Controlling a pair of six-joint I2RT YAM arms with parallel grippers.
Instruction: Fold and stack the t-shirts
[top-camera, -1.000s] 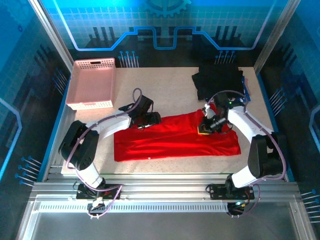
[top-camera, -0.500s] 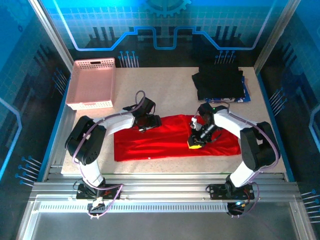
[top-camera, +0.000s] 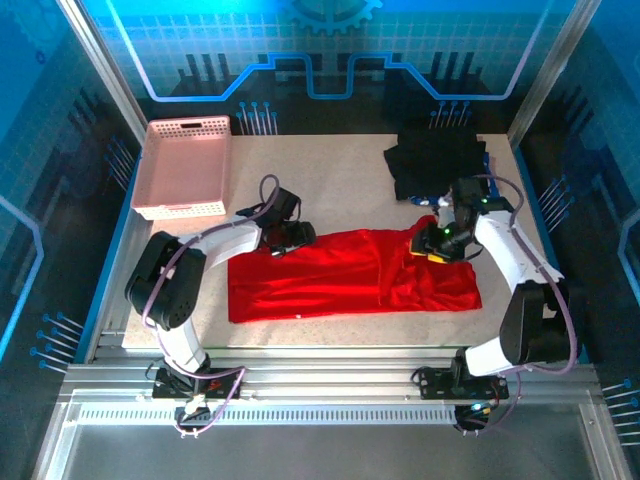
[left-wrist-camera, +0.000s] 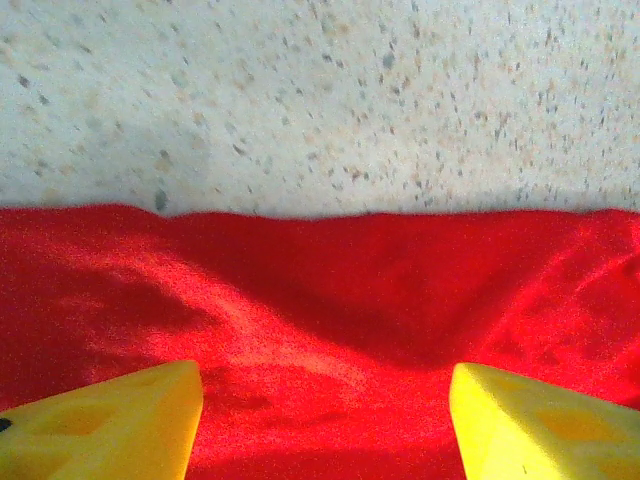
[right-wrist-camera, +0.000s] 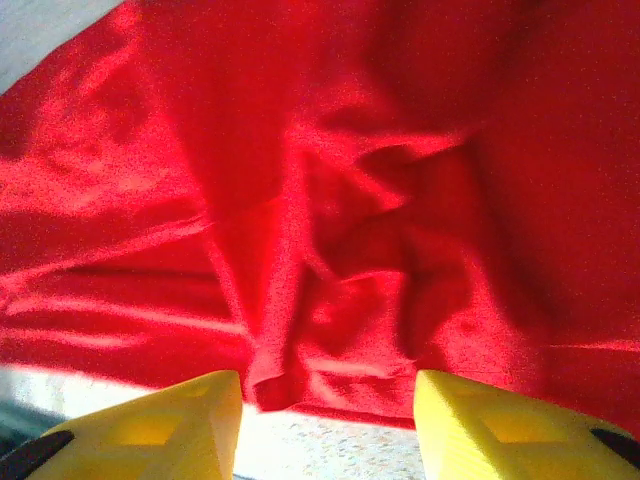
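The red t-shirt (top-camera: 330, 285) lies spread lengthwise across the middle of the table, bunched into folds near its right end. My left gripper (top-camera: 290, 240) hovers open over the shirt's far edge; in its wrist view the yellow fingers (left-wrist-camera: 100, 425) stand wide apart above the red cloth (left-wrist-camera: 330, 330). At the shirt's far right corner my right gripper (top-camera: 435, 247) is open, and a rumpled cloth edge (right-wrist-camera: 330, 300) lies loose between its fingers (right-wrist-camera: 500, 430). Folded black shirts (top-camera: 438, 160) are stacked at the back right, with a blue edge showing beneath.
A pink perforated basket (top-camera: 185, 165) stands at the back left corner. Speckled table (top-camera: 330, 185) stretches between the basket and the black stack. The enclosure's frame and walls surround the table.
My right gripper swung left over the shirt, then back to the far right, opening and letting the cloth go. The shirt's right end is now bunched. The left gripper barely shifted.
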